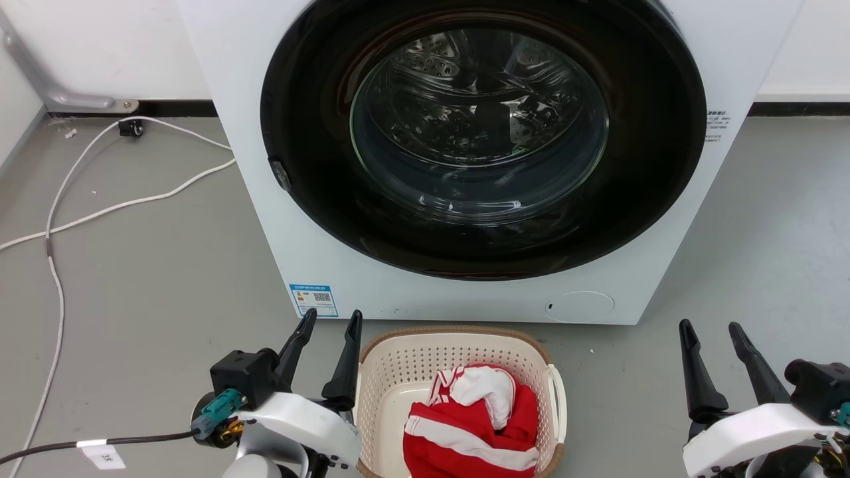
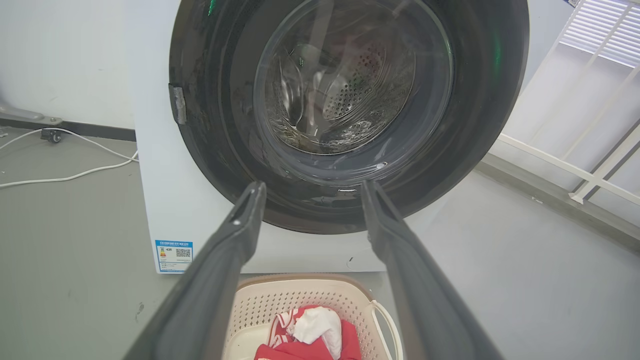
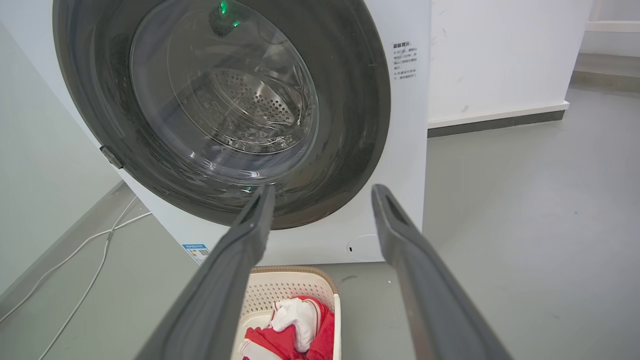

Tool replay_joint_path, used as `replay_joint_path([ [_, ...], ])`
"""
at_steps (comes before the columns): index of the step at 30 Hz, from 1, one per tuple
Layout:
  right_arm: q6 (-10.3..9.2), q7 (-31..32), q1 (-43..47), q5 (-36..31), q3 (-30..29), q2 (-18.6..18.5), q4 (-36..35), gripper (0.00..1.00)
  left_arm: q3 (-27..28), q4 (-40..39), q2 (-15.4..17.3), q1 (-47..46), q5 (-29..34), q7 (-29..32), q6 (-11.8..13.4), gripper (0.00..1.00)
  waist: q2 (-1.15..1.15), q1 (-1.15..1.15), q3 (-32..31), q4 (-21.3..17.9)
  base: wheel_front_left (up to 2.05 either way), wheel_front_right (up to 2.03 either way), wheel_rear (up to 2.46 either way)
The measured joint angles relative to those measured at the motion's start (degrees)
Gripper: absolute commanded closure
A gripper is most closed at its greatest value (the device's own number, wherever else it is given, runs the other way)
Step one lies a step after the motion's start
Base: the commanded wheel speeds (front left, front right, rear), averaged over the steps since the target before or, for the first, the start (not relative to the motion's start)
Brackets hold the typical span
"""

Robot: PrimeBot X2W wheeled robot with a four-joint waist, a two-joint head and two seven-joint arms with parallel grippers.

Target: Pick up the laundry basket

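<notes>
The laundry basket (image 1: 398, 372), cream perforated plastic with a brown rim and a white side handle, stands on the grey floor just in front of the washing machine, holding a red and white garment (image 1: 475, 418). My left gripper (image 1: 332, 322) is open, raised beside the basket's left rim, touching nothing. My right gripper (image 1: 710, 332) is open too, well to the right of the basket. The left wrist view shows the basket (image 2: 300, 297) low between the fingers of my left gripper (image 2: 310, 187). Seen from the right wrist, the basket (image 3: 290, 290) lies low and left of my right gripper (image 3: 322, 190).
The white washing machine (image 1: 265, 199) with its dark round door shut fills the space behind the basket. White cables (image 1: 99, 199) trail over the floor at the left. A pale railing (image 2: 575, 165) stands right of the machine. Grey floor lies on both sides of the basket.
</notes>
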Motion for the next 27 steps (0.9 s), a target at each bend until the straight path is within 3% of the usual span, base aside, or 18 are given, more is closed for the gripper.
replay_joint_path([
  [27,0.02,-2.9,0.7,-8.7,-0.1,0.0,0.3,0.0,-1.7,2.1,-0.1,-0.8,11.1,-3.0,0.0,0.0,0.0,0.0,0.3,0.3,0.0,0.0,0.0],
])
